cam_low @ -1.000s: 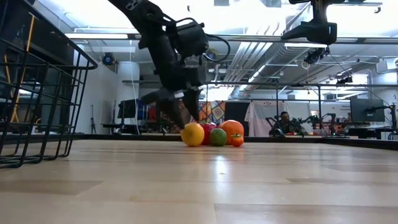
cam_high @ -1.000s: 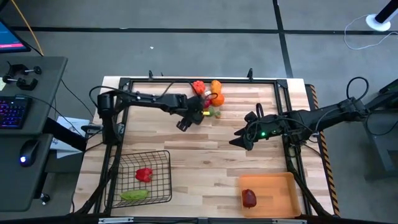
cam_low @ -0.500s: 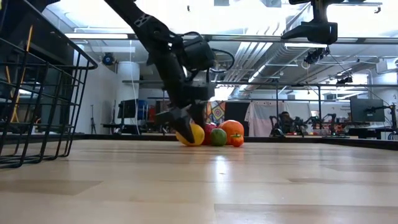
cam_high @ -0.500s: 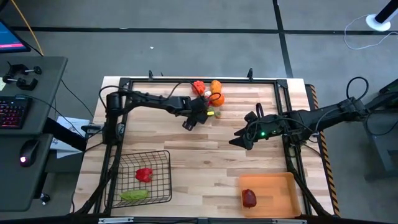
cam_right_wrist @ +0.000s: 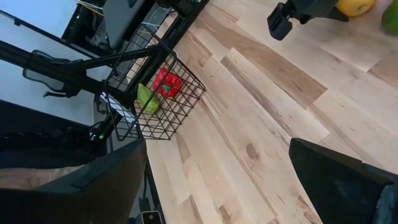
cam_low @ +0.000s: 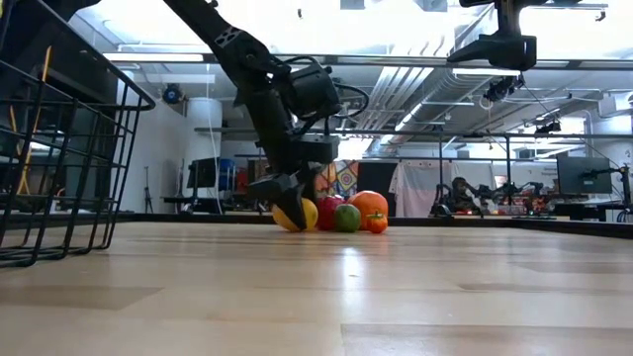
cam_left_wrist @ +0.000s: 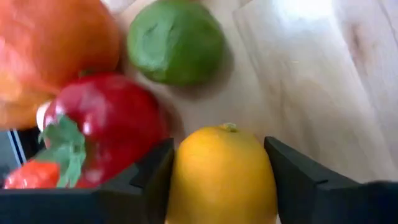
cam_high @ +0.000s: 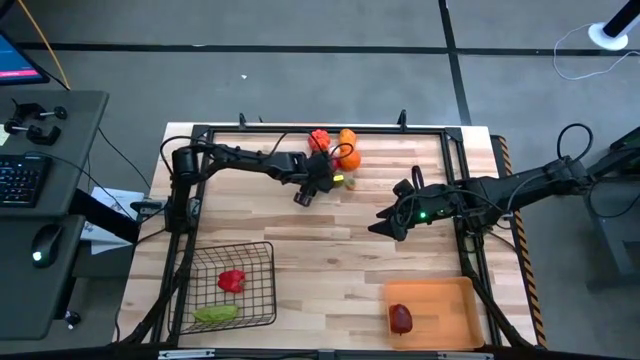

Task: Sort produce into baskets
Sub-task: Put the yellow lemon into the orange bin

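The table [cam_high: 330, 250] carries the wire basket [cam_high: 236, 287] at its near left, with a red piece [cam_high: 231, 280] and a green one [cam_high: 216, 313] inside, and the orange tray [cam_high: 440, 310] at its near right, holding one dark red fruit [cam_high: 400, 319]. The rest of the produce sits in a tight cluster [cam_high: 335, 150] at the far middle.

The left gripper [cam_left_wrist: 217, 180] is down at the cluster's near edge, its fingers [cam_left_wrist: 149, 174] on either side of the lemon [cam_left_wrist: 221, 177] and closing on it; whether they already grip it cannot be told. The right gripper [cam_high: 385, 222] waits over the right middle of the table, fingers spread and empty.

The risk lies in the crowding. The red fruit [cam_left_wrist: 102, 127] sits just beside one finger, and the lime [cam_left_wrist: 176, 40] lies close behind. If the fingers pinch off-centre, the round lemon could squirt out, or the finger could catch the red fruit and set the pile rolling toward the far edge.
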Available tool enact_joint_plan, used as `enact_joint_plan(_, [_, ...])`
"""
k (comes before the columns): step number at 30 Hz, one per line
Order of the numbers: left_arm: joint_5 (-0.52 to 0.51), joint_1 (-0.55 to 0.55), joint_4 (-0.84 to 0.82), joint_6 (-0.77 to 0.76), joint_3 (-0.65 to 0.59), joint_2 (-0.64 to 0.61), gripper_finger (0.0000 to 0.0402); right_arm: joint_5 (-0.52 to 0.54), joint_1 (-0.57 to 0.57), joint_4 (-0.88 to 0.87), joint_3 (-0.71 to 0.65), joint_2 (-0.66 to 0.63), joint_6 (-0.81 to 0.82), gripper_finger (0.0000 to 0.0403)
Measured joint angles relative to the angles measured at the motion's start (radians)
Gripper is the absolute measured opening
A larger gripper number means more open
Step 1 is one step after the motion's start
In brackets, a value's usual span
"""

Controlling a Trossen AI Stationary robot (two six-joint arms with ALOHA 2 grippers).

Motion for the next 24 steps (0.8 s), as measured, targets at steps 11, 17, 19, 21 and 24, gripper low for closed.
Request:
enact_joint_plan(11, [0.289, -0.019, -0.017, -0.497, -0.01, -0.221, 0.0184, 0.026, 0.0, 0.042, 0.028, -0.009, -0.083, 0.0387])
enact_joint_plan(17, [0.355, -0.164, 0.366, -0.726, -0.027, -0.302, 0.0184, 0.107, 0.0, 0.036, 0.149, -0.037, -0.274, 0.0387])
enact_joint_plan(19, [0.33, -0.227, 0.502, -0.769, -0.028, -0.291, 0.0184, 0.123, 0.0, 0.036, 0.198, -0.046, -0.344, 0.0387])
enact_joint_plan(21, [0.284, -0.292, 0.643, -0.783, -0.026, -0.259, 0.0184, 0.129, 0.0, 0.036, 0.247, -0.052, -0.404, 0.0387])
enact_joint_plan(24, [0.232, -0.372, 0.795, -0.784, -0.028, -0.188, 0.0184, 0.129, 0.0, 0.033, 0.308, -0.055, -0.485, 0.0387])
